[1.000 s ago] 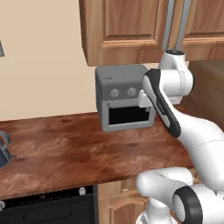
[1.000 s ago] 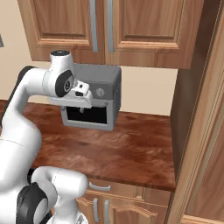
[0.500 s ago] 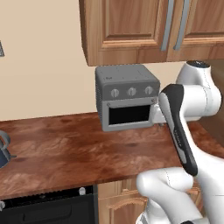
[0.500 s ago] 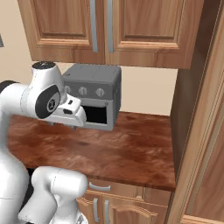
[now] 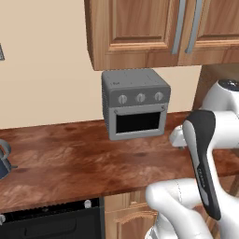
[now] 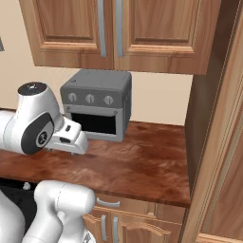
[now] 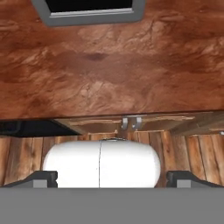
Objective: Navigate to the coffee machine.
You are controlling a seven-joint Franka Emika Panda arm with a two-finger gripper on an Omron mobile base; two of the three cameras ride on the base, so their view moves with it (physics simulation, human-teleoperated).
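1. Grey, boxy toaster oven with three round knobs and a dark window stands at the back of the reddish-brown wood-grain surface, against the beige wall; the right base view shows it too.
2. Wooden wall cabinets with long grey handles hang directly above the oven.
3. White robot arm is folded low in front of the surface, its hand held out over the surface's front part, near the oven.
4. Gripper points down: the hand view looks onto the surface, its front edge, the cabinet fronts below and a plank floor. Two dark finger tips sit far apart at the bottom corners, so the gripper is spread wide with nothing between them.
5. Dark blue rounded vessel shows partly at the left edge of the surface.
6. Black appliance front sits under the surface on the left.
7. Coffee machine cannot be made out anywhere among these things.
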